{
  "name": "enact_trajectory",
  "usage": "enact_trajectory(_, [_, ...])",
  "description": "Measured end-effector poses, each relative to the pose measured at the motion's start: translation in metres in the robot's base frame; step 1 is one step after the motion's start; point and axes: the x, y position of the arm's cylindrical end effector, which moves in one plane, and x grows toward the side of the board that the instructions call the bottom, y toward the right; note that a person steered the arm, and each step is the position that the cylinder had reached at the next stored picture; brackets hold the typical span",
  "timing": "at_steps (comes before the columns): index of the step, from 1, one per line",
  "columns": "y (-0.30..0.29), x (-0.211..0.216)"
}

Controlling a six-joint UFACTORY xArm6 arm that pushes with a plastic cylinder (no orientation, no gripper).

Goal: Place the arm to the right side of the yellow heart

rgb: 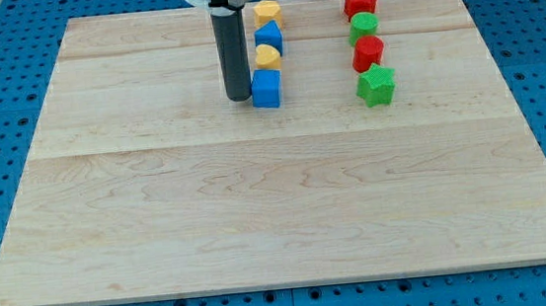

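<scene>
One small yellow plastic heart (267,56) looks light, rigid, easily nudged; my tip (239,97) sits left of the blue cube (266,88); no claw exists to judge; approach its right side untouched.

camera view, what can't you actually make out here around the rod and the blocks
- Camera view: the arm above the rod's mount is cut off by the view's top edge.
- My tip sits at the left of the blue cube; whether they touch cannot be told.
- Yellow block: its lower part is hidden by the blue cube, so its heart shape is unclear.
- Top yellow block: shape looks like a pentagon.
</scene>
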Motion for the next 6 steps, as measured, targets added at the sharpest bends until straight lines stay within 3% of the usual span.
enact_trajectory(1, [-0.021, 0.016])
enact_trajectory(2, [-0.033, 0.067])
enact_trajectory(3, [0.016, 0.076])
enact_trajectory(4, [0.07, 0.044])
enact_trajectory(6, [0.07, -0.021])
